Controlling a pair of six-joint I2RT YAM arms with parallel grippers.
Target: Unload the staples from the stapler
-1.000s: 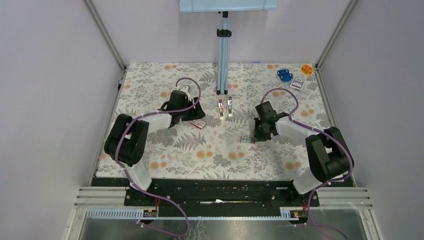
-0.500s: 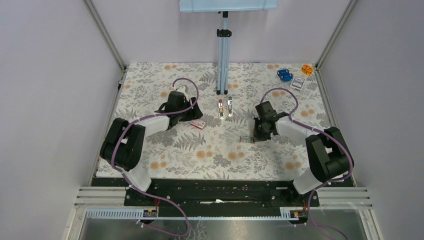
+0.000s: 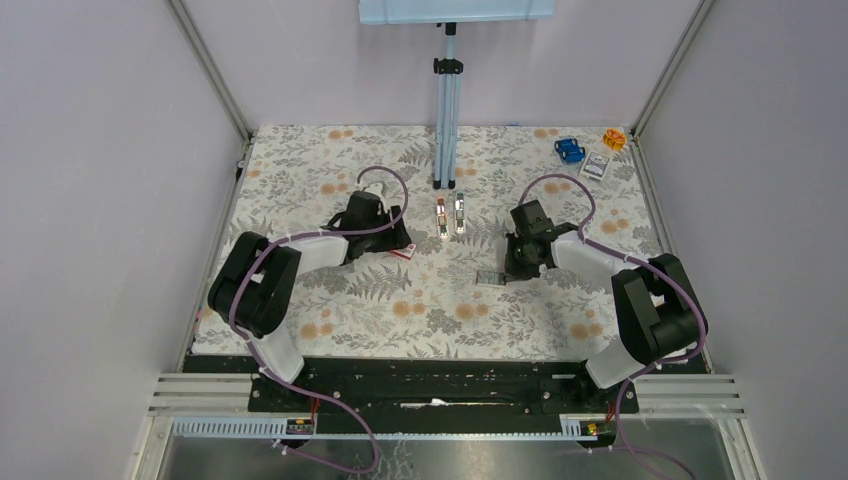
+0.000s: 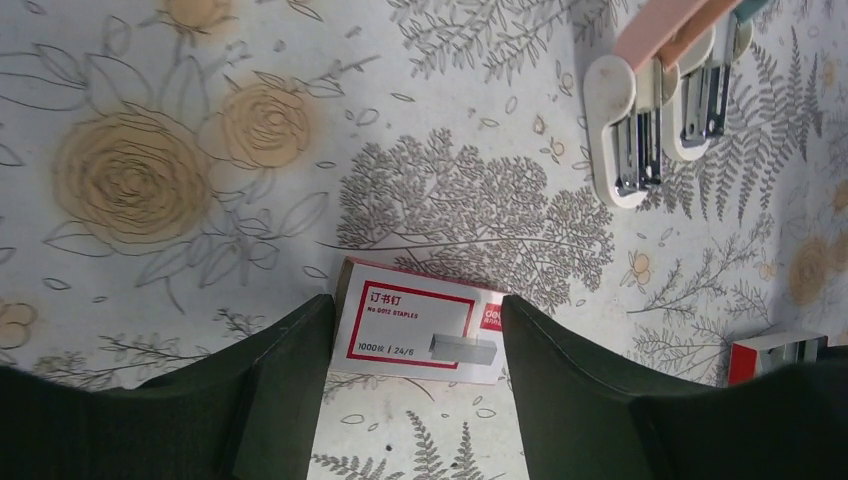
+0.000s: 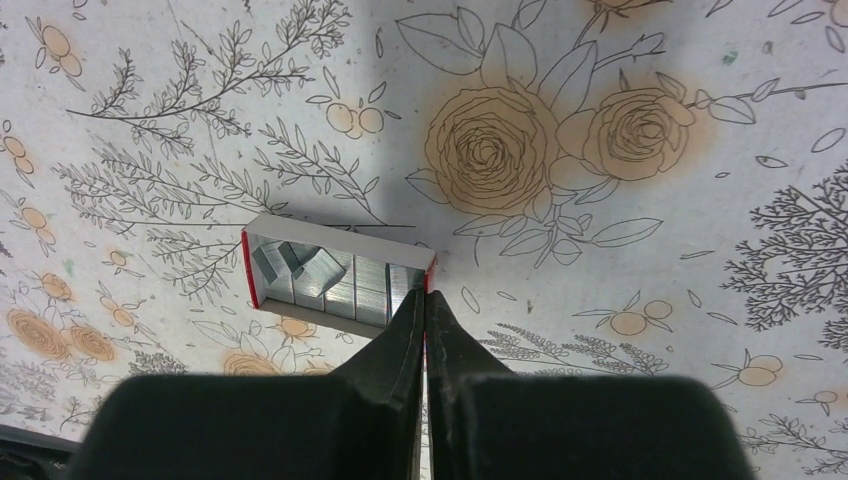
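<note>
Mid-table lie two slim stapler bodies point(image 3: 449, 216) side by side, one pink-topped point(image 4: 625, 120) and one teal-topped, with their metal channels showing. My left gripper point(image 3: 398, 244) point(image 4: 415, 322) is open, its fingers on either side of a white-and-red staple box sleeve point(image 4: 420, 325) point(image 3: 404, 252) that lies flat. My right gripper point(image 3: 512, 266) point(image 5: 426, 295) is shut on the right end wall of the open red-edged tray point(image 5: 330, 278) point(image 3: 489, 278), which is filled with staple strips.
A tripod pole point(image 3: 446, 120) stands behind the staplers. Small blue point(image 3: 570, 150) and orange point(image 3: 614, 138) objects and a small box point(image 3: 595, 167) sit in the back right corner. Frame rails edge the floral mat.
My left gripper has moved down a little and now has the box sleeve between its fingers. My right gripper has stayed shut on the tray wall, and the tray has shifted slightly left.
</note>
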